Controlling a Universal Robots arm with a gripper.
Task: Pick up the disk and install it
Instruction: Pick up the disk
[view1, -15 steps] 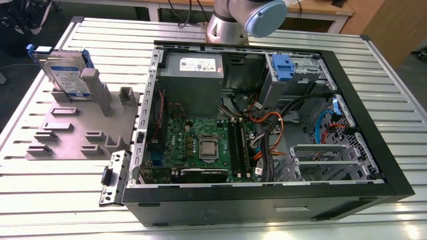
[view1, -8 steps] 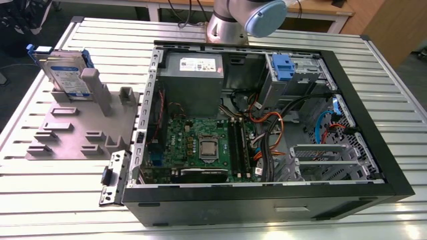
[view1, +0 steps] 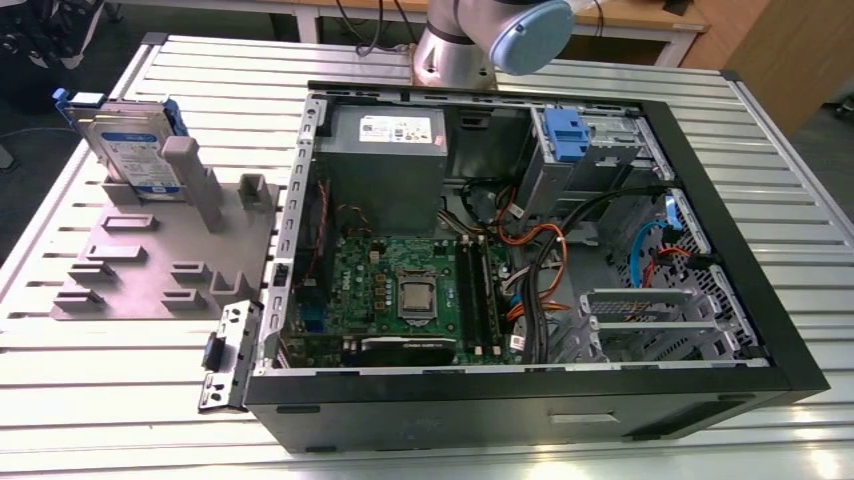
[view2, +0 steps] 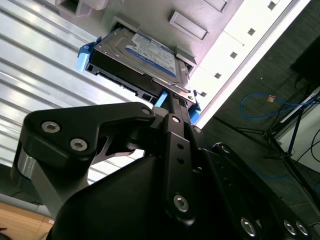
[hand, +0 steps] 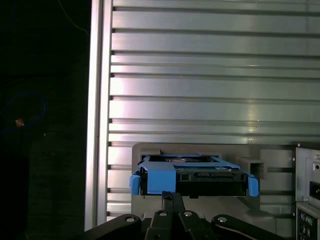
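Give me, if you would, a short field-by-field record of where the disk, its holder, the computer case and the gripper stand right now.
disk: upright on edge in the grey holder, blue frame along its edges
grey holder: on the slatted table, to the exterior view's left of the case
computer case: lying open, board and cables exposed
gripper: pointed at the disk's framed edge in both wrist views; contact cannot be told
task state: disk not yet installed
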